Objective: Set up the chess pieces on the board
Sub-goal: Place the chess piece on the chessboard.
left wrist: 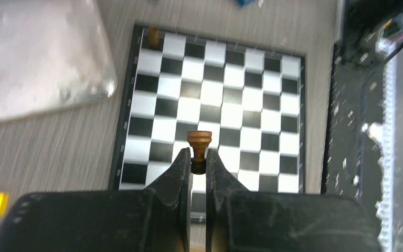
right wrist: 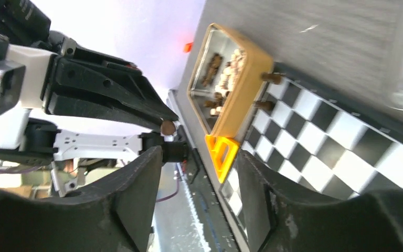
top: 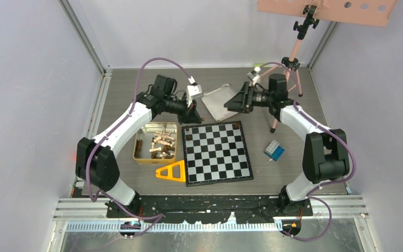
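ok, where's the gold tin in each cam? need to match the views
Top external: gold tin sits left of centre, just left of the board.
Left wrist: not in it.
Right wrist: upper centre, gold side wall facing the camera, beside the board's edge.
Shared landmark: the board, which shows in all three views.
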Robot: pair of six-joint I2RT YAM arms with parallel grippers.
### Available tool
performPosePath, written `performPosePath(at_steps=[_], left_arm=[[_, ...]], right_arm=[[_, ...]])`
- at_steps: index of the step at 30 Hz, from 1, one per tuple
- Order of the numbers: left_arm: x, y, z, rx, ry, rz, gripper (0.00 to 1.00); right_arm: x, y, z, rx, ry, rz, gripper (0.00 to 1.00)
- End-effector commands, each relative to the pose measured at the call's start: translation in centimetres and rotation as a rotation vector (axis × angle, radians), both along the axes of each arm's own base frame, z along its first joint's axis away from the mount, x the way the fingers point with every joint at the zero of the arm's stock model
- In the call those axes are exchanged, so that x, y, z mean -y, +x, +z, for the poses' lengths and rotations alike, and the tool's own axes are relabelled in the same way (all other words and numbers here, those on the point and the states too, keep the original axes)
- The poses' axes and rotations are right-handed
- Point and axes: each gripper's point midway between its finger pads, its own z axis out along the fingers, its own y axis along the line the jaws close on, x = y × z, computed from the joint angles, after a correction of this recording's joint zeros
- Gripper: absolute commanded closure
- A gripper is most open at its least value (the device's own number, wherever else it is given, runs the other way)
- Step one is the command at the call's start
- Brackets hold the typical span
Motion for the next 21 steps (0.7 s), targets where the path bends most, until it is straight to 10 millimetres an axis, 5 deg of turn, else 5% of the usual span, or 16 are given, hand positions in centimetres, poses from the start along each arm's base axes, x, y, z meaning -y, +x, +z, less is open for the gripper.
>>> performPosePath(at_steps=[1, 8, 21], left_arm=[[-4.2, -0.8, -2.9, 0.074, 0.319, 0.006, 1.0], [-5.4, 0.0, -7.4, 0.055, 0.774, 0.006, 0.98], [-3.5, 0.3, -10.8, 0.09, 1.202, -0.144, 0.87]], right_arm=[[3.8, 0.5, 1.9, 0.146, -0.088, -0.069, 0.38], [7.3, -0.1, 0.7, 0.225, -0.187, -0.13, 0.37], [10.4, -1.9, -1.4, 0.225, -0.25, -0.174, 0.39]])
